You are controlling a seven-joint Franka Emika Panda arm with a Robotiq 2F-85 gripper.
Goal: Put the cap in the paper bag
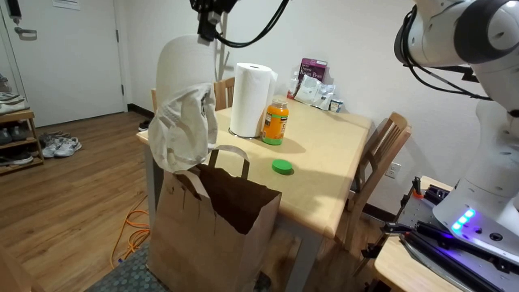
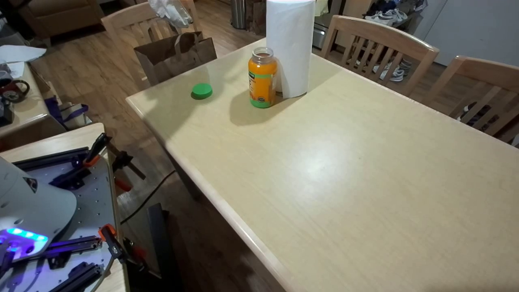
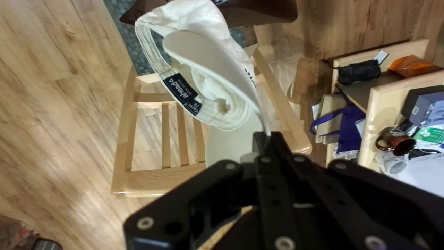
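Paper makes the bigger of my two things, the brown paper bag (image 1: 198, 239): upright, its mouth (image 1: 235, 196) gaping, and I expect it to be light and quick to buckle if I lean on it. Next comes the cap (image 1: 182, 104), not yet in the bag; in an exterior view its crown (image 1: 182, 134) hangs at 11 o'clock from the mouth, and whether cloth touches paper I cannot tell. It should weigh little. The crown looks floppy and could catch on the looped handle (image 1: 246, 166); the brim (image 1: 180, 61) looks stiffer, so its edge seems the right place to hold. My arm (image 1: 474, 36) is raised, its upper part at 2 o'clock of that view and cut off by the border. My gripper (image 3: 267, 139) points down, its jaws together, clamped on the brim's edge; in the wrist view the crown lies at 11 o'clock from the grip, the bag farther off near 12.
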